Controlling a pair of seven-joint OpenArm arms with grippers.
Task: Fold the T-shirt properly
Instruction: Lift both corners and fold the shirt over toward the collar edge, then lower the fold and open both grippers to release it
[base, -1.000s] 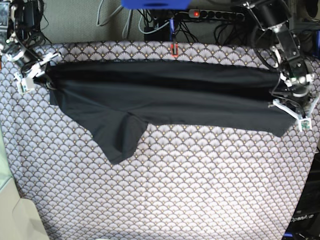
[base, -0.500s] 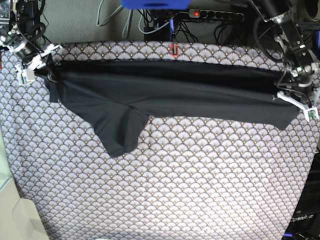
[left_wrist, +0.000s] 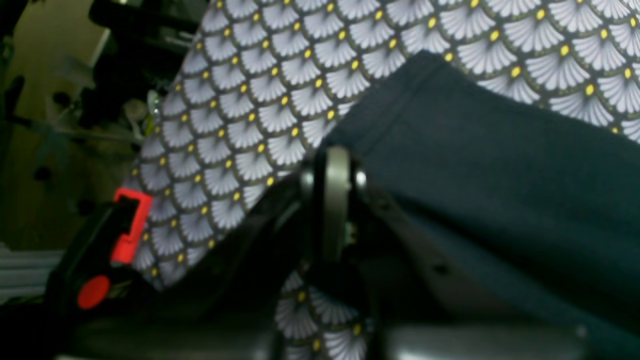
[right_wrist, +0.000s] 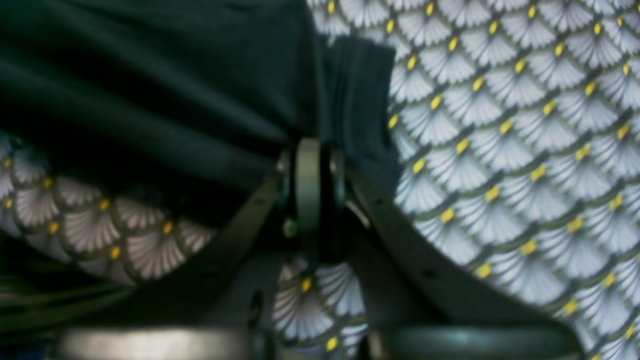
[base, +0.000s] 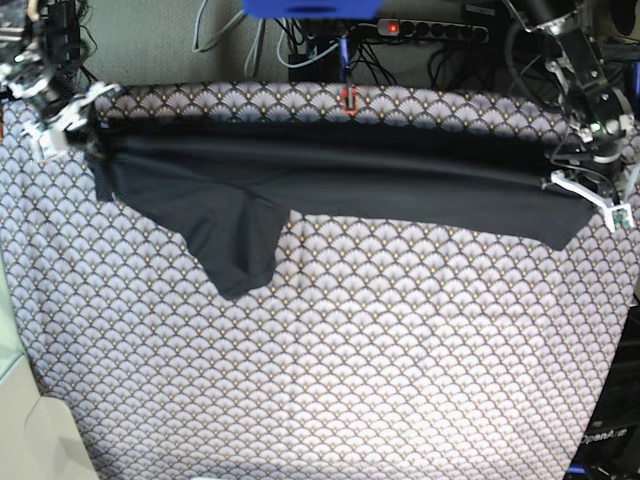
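The surface (base: 330, 380) carried the shirt (base: 330, 180), stretched in a long band along its far edge. My left hand (base: 590, 190) and right hand (base: 65, 115) were each clamped on an end. I judged both should move together, keeping the cloth taut.

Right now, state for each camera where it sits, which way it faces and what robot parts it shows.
Base: overhead, facing down on the tablecloth and stretched T-shirt; both arms show.
Left wrist: on the arm at base view's right, looking past the shut left gripper pinching shirt cloth.
Right wrist: on the other arm, behind the right gripper, also shut on cloth.
All three share shirt and tablecloth.
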